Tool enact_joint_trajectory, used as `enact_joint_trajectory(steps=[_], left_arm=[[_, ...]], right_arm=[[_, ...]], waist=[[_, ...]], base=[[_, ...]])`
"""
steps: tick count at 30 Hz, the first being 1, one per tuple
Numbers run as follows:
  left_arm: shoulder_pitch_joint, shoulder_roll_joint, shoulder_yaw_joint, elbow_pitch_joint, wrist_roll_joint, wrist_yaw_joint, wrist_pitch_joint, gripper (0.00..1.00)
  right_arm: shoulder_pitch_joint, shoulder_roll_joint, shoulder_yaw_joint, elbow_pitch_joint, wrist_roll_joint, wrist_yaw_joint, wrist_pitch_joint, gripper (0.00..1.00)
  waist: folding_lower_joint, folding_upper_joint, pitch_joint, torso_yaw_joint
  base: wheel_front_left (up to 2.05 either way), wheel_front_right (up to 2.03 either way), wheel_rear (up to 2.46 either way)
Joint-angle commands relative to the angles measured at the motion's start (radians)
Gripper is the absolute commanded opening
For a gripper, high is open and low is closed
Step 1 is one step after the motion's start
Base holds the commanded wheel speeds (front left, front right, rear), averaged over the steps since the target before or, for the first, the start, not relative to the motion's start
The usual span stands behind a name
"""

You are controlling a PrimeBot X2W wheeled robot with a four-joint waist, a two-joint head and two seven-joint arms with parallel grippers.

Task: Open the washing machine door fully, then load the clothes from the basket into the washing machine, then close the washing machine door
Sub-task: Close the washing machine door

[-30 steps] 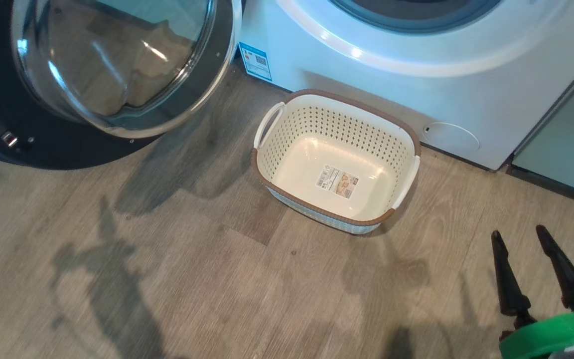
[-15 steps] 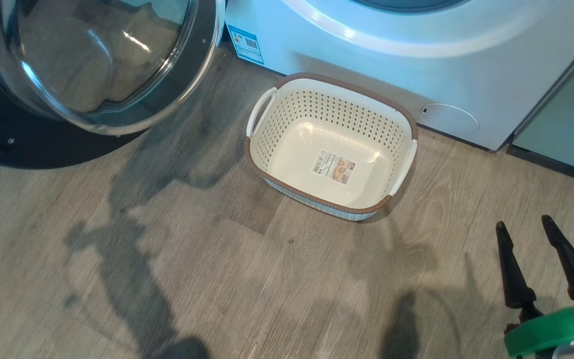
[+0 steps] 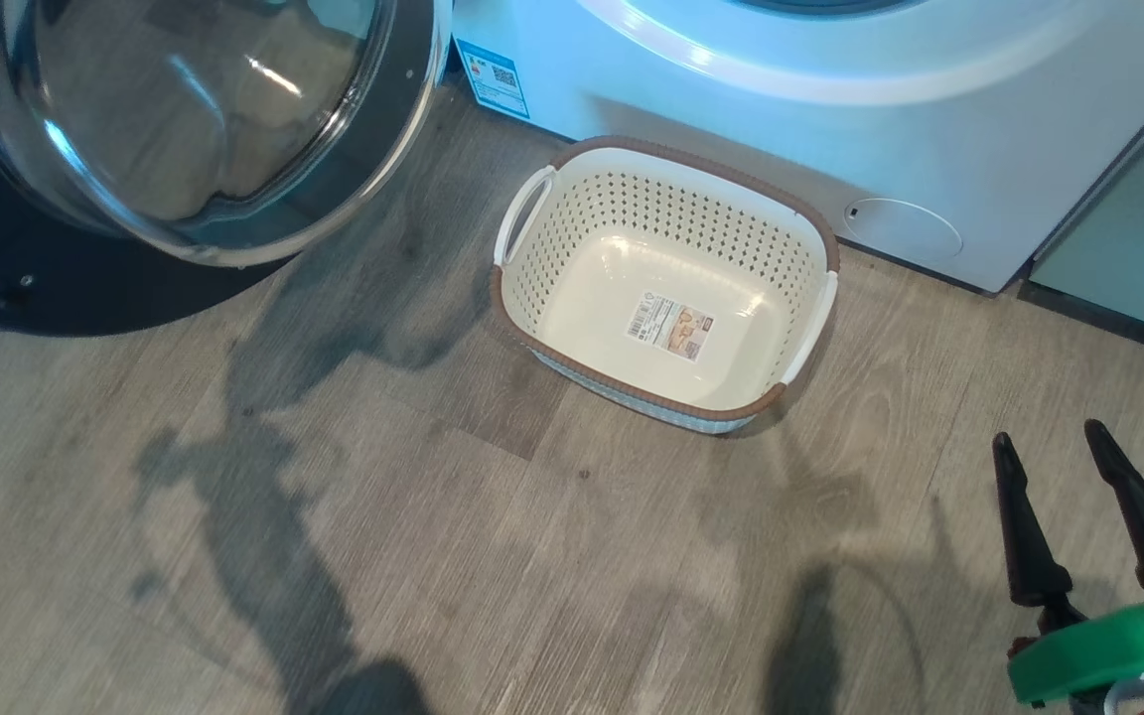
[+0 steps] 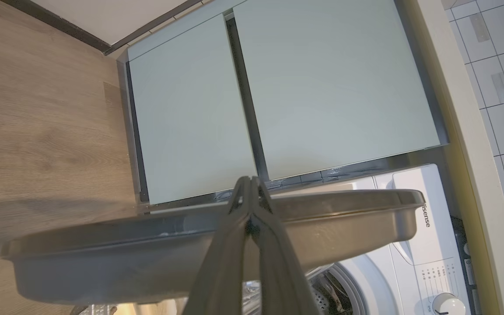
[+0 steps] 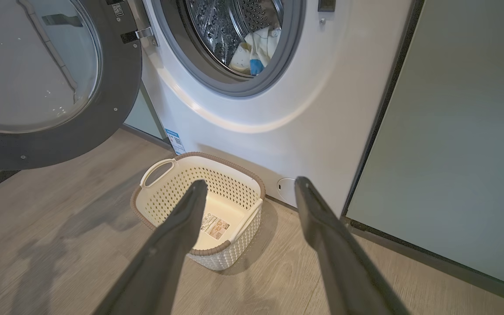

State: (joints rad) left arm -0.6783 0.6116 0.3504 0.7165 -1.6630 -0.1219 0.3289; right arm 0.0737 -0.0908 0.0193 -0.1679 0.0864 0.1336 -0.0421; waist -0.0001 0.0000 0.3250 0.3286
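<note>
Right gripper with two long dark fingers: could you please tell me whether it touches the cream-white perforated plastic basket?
Apart. The head view shows wooden floor between the open right gripper and the cream-white perforated basket.

At upper left, the washing machine door (image 3: 185,129), black-rimmed, swung wide open. At centre, the basket (image 3: 632,214), upright, empty, just before the white washing machine (image 3: 731,149). Inside the drum, top of right wrist view, the yellow-and-blue clothes (image 5: 252,54).
</note>
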Motion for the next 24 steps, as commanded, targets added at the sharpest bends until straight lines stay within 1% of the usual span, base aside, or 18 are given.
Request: enact_joint_trajectory(steps=[1,9,24], left_arm=[[-0.028,0.057,0.012,-0.028,0.01,-0.009,0.025,0.0],[-0.039,0.045,0.014,-0.04,0.001,-0.009,0.061,0.0],[-0.027,0.018,0.006,-0.079,-0.061,-0.009,0.249,0.0]], right_arm=[[-0.032,-0.018,0.017,-0.036,-0.01,-0.003,0.005,1.0],[-0.038,-0.015,0.02,-0.03,-0.009,-0.003,0.003,1.0],[-0.046,-0.01,0.026,-0.016,-0.007,-0.003,0.0,1.0]], waist=[[0.0001,0.0,0.002,0.0],[0.0001,0.0,0.003,0.002],[0.0001,0.0,-0.012,0.017]], base=[[0.0,0.0,0.0],[0.0,0.0,0.0],[0.0,0.0,0.0]])
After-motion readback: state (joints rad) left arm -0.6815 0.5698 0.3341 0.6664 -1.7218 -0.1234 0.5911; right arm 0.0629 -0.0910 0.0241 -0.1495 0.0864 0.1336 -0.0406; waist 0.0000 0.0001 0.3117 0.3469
